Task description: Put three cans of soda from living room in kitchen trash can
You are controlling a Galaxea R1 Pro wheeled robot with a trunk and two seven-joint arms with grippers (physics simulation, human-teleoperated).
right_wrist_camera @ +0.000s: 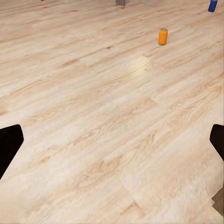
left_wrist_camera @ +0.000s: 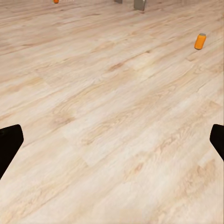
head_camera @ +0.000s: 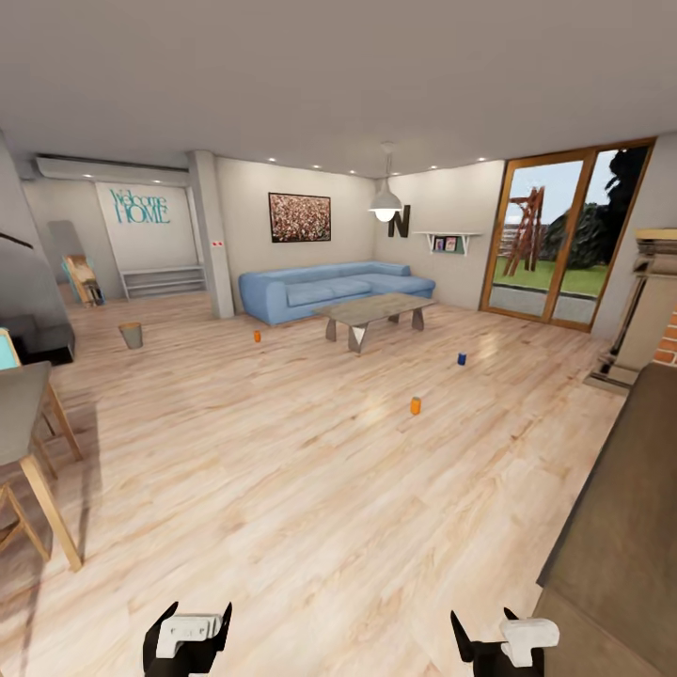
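Soda cans, three of them, all out on the light wood floor [head_camera: 282, 451] of the living room. I've got the nearest orange can [head_camera: 416, 405] standing upright in open floor, long axis vertical, top facing the ceiling. From my left wrist view that same can [left_wrist_camera: 200, 41] looks tilted, but that's the camera angle; from the right wrist it [right_wrist_camera: 162, 36] stands straight up. The dark blue can [head_camera: 462, 358] sits farther off to the right, also upright, out past the end of the low table [head_camera: 374, 308], and I catch it at the edge of the right wrist view [right_wrist_camera: 213, 5]. The second orange can [head_camera: 257, 336] stands upright between me and the blue sofa [head_camera: 329, 288], left of the table. All three are well apart from one another.

The bin [head_camera: 131, 335] stands on the floor far off to the left, mouth up, near the pillar [head_camera: 212, 235].

My left gripper [head_camera: 186, 624] hangs low over bare planks, fingers [left_wrist_camera: 8, 144] spread wide with nothing between them. My right gripper [head_camera: 486, 628] reads the same, its fingers [right_wrist_camera: 9, 142] wide apart over bare floor. A dark counter [head_camera: 621, 527] runs along my right side, a wooden table [head_camera: 23, 414] on my left.
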